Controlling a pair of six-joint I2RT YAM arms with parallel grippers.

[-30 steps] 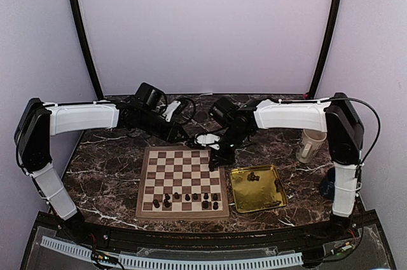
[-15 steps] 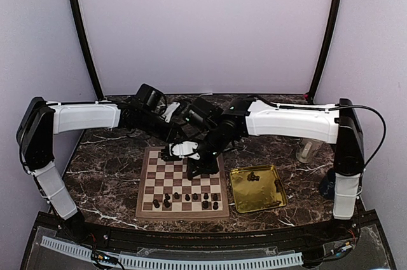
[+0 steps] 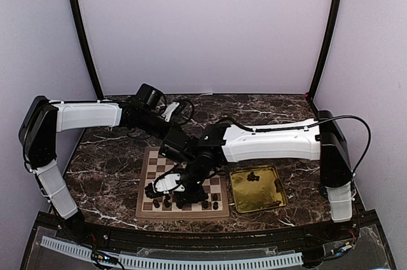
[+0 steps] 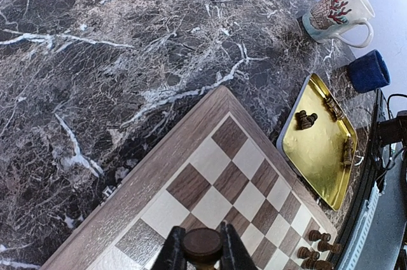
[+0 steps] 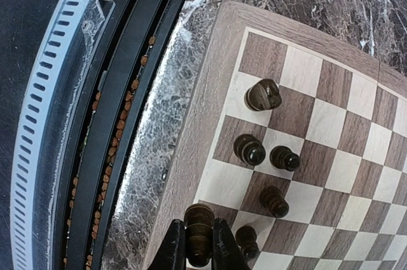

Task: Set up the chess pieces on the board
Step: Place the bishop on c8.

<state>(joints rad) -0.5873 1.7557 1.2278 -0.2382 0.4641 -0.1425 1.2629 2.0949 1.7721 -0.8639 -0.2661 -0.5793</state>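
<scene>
The board [image 3: 156, 162] lies at the table's middle. Several dark chess pieces [image 3: 205, 204] stand on its near rows. In the right wrist view they show as separate figures [image 5: 248, 150] on the board [image 5: 331, 124]. My right gripper [image 5: 199, 244] is shut on an upright dark piece [image 5: 199, 219] over the near row, close to the board's front border. My left gripper [image 4: 202, 254] is shut on another piece [image 4: 202, 243], round base showing, above the board [image 4: 210, 206] near its far side. In the top view the left gripper [image 3: 183, 151] hangs just behind the right arm's wrist [image 3: 191, 178].
A shiny gold tray [image 3: 264, 199] sits right of the board with a few pieces [image 3: 252, 176] in it, also seen as a tray [image 4: 321, 155] with pieces [image 4: 306, 118]. A white mug [image 4: 337, 9] and a blue object [image 4: 369, 70] stand beyond the tray. A slotted rail [image 5: 44, 130] runs along the table's front edge.
My right arm has swung from the right side of the board to its near left rows, carrying its piece. The left gripper has stayed near the board's far side.
</scene>
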